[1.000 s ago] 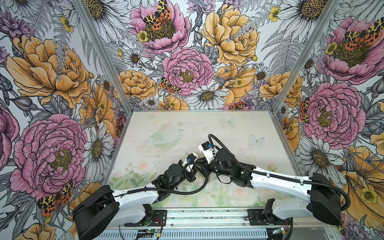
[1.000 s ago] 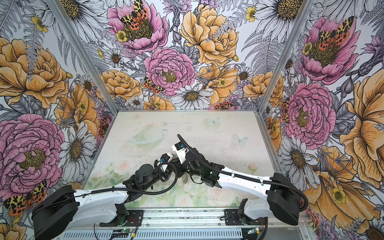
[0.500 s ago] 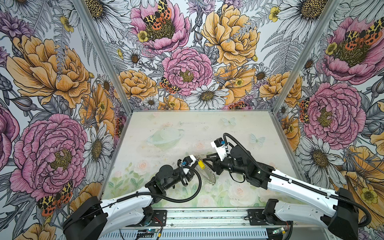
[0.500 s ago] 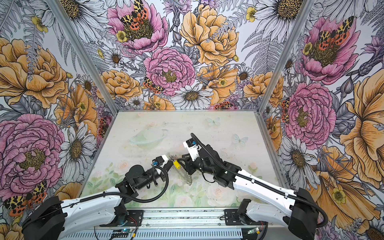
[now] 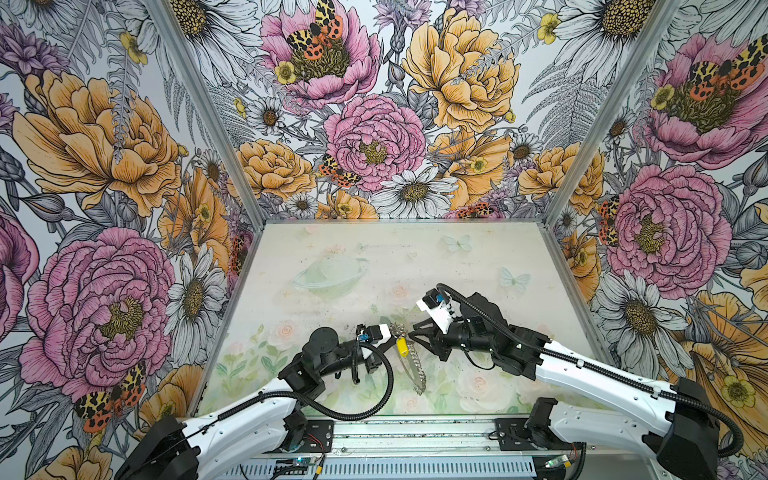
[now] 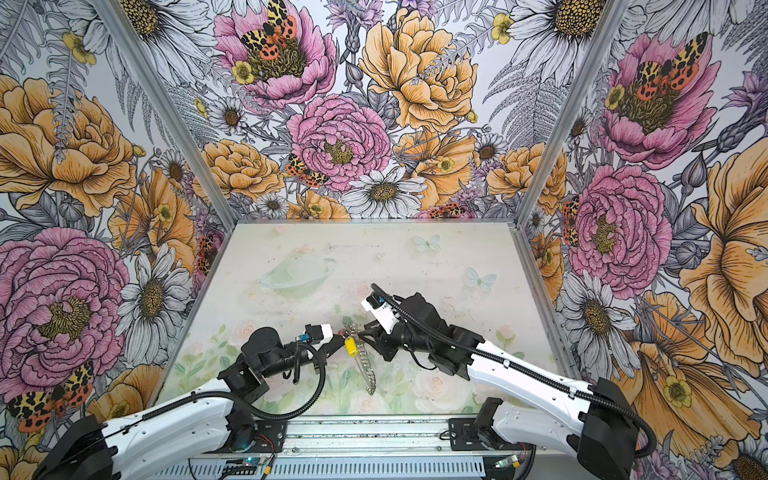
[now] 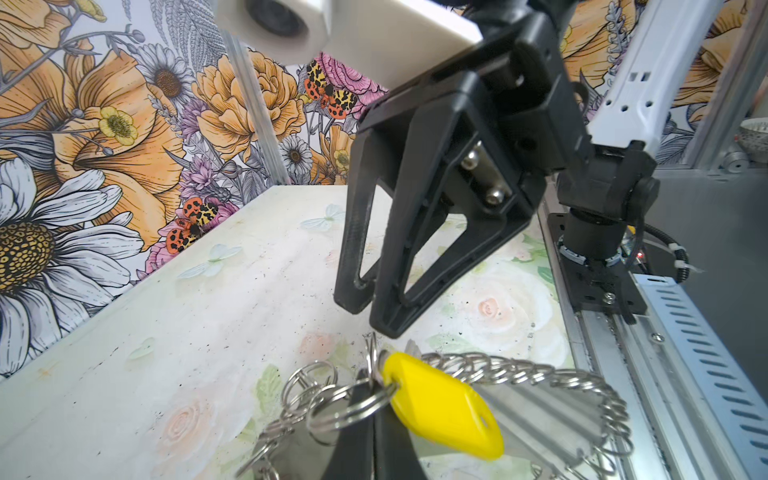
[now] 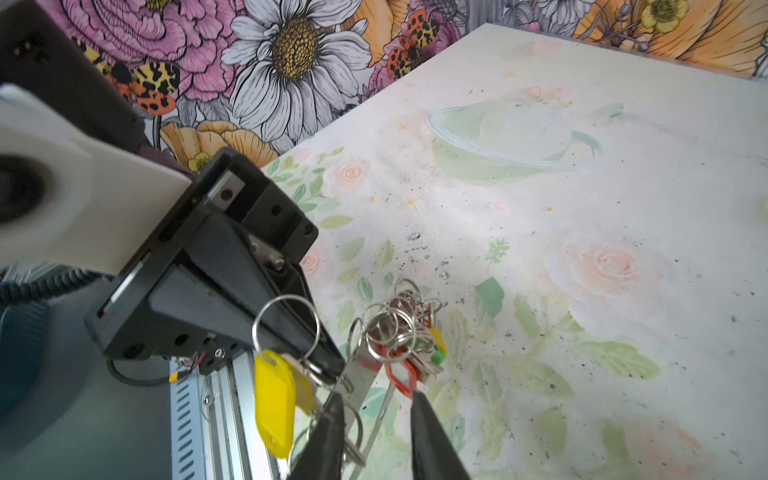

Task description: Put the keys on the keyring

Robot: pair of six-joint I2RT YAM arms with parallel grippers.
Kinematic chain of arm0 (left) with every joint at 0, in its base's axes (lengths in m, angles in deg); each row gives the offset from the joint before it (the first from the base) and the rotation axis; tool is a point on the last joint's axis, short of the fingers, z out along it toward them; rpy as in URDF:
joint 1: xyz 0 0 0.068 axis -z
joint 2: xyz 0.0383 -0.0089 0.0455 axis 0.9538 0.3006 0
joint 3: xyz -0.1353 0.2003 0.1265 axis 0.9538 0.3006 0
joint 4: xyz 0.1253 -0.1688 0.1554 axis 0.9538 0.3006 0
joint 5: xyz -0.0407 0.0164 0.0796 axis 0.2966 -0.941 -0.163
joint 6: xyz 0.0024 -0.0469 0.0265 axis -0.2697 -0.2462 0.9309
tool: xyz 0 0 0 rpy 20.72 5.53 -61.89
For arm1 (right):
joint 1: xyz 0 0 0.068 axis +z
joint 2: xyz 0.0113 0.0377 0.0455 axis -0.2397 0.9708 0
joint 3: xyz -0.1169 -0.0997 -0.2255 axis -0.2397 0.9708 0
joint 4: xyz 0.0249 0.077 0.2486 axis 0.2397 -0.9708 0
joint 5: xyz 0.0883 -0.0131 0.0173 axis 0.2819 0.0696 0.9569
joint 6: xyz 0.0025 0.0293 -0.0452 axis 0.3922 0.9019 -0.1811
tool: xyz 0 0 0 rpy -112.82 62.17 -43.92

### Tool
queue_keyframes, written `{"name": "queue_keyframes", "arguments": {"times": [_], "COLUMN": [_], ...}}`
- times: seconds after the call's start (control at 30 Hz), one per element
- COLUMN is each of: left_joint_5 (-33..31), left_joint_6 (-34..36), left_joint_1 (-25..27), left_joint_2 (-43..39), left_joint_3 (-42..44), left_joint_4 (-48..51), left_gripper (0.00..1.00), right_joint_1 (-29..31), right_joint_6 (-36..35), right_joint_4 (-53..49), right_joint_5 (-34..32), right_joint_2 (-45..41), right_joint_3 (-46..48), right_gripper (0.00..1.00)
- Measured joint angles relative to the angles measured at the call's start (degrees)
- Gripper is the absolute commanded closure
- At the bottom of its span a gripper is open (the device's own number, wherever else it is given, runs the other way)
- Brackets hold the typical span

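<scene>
The two tools meet tip to tip near the front middle of the table (image 5: 365,257), over the keyring (image 5: 414,368). In both top views the keyring shows edge-on, as a chain-like line running from the tool tips toward the rail (image 5: 415,432). The left tool (image 5: 390,337) is pressed together at the keyring's far end and appears to bite the flat rim there. In the left wrist view the yellow tag (image 7: 440,407) and a split ring (image 7: 353,405) lie across its fingertips (image 7: 353,444) and hide the exact bite. In the right wrist view the tag's key (image 8: 305,365) is only a sliver of silver beside the tag (the rest runs in behind the left tool's tip). The right tool (image 8: 376,399) stands apart, its fingers (image 8: 432,440) cut off by the frame edge. Bare table and a thin grey strip of keyring lie between them, so it clamps nothing, and its tips are just beside the tag. Seen from the left wrist, those fingers overlap and the gap is hard to read. Beyond, a bunch of other keys (image 8: 399,332) with red and green tags crowds among more rings. I cannot tell whether it rests on the table or hangs from the keyring. The keyring's near part runs out of the left wrist picture.
</scene>
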Motion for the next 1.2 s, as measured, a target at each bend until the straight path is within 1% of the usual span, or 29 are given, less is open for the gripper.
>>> {"name": "queue_keyframes", "arguments": {"times": [0.1, 0.3, 0.43, 0.6, 0.73, 1.2], "left_joint_5": [3.28, 9.09, 11.28, 12.98, 13.9, 16.13], "left_joint_6": [0.22, 0.63, 0.63, 0.61, 0.61, 0.59], "left_joint_1": [-0.35, -0.57, -0.57, -0.57, -0.57, -0.57], "left_joint_2": [-0.09, 0.72, 1.14, 1.14, 1.51, 2.6], "left_joint_3": [0.0, -0.07, -0.07, -0.07, -0.17, -0.44], "left_joint_4": [1.4, 2.86, 3.43, 3.54, 3.54, 3.56], "left_gripper": [1.0, 1.0, 1.0, 1.0, 1.0, 1.0], "right_joint_1": [0.24, 0.92, 1.95, 3.43, 3.8, 4.5], "right_joint_6": [-2.82, -8.41, -10.86, -12.2, -12.59, -13.84], "right_joint_4": [-0.31, -0.07, 3.21, 7.21, 9.86, 12.61], "right_joint_5": [1.25, 1.22, 2.71, 4.17, 5.09, 5.31], "right_joint_2": [-2.36, -6.47, -7.13, -7.17, -7.23, -7.28], "right_joint_3": [2.19, 5.16, 7.78, 11.1, 11.69, 11.76], "right_gripper": [0.81, 0.84, 0.84, 0.82, 0.83, 0.87]}}
